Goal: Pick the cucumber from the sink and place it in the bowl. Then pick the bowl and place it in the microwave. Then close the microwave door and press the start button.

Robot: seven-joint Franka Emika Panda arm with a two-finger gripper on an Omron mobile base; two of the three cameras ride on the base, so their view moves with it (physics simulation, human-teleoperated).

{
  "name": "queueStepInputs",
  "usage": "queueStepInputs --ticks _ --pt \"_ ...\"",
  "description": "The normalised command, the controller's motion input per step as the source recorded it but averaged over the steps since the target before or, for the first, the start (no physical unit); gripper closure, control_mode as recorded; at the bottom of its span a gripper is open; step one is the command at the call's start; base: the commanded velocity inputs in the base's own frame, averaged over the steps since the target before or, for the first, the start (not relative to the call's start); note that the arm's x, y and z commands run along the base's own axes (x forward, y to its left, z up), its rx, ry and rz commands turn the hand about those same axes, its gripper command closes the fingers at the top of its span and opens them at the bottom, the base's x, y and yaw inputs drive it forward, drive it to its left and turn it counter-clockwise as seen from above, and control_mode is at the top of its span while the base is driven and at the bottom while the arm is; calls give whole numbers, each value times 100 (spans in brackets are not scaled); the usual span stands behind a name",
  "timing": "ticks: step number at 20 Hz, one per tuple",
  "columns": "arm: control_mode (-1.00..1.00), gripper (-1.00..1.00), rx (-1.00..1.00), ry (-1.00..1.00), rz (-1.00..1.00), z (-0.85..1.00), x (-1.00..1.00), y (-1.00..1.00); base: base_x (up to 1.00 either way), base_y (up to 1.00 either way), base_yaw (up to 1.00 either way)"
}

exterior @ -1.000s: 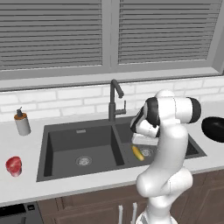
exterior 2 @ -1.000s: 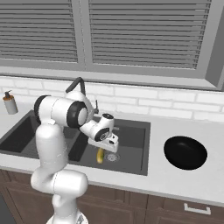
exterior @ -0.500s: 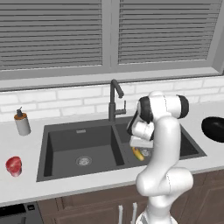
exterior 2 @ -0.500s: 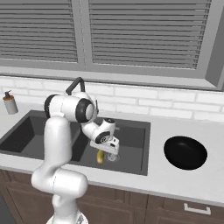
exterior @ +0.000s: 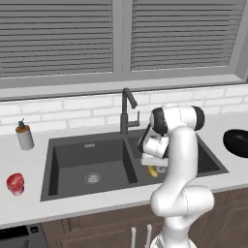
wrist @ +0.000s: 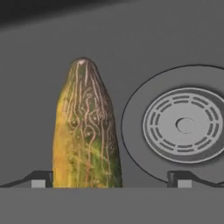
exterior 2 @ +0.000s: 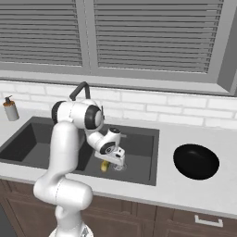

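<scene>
1. Dark finger tips of the two-finger gripper are seen spread wide apart, nothing clamped; the left tip is set just beside the yellowish-green oblong cucumber, the other tip well to its right.
2. On the dark grey sink floor the cucumber is laid, beside the round steel drain, in the right basin.
3. Beyond the sink, on the pale counter, the small round black bowl is set, well apart.
</scene>
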Motion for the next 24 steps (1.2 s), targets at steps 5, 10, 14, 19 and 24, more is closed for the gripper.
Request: queueStepInputs --ticks 5,10,14,19,24 --pt "-100 -100 0 1 0 -26 22 13 0 0 0" --pt "-100 -100 0 1 0 -29 9 23 0 0 0" --pt "-100 100 0 0 0 -17 -1 17 0 0 0" --pt "-100 100 0 -2 0 4 -37 0 0 0 0" --pt "-100 100 0 -6 0 63 -47 -22 0 0 0"
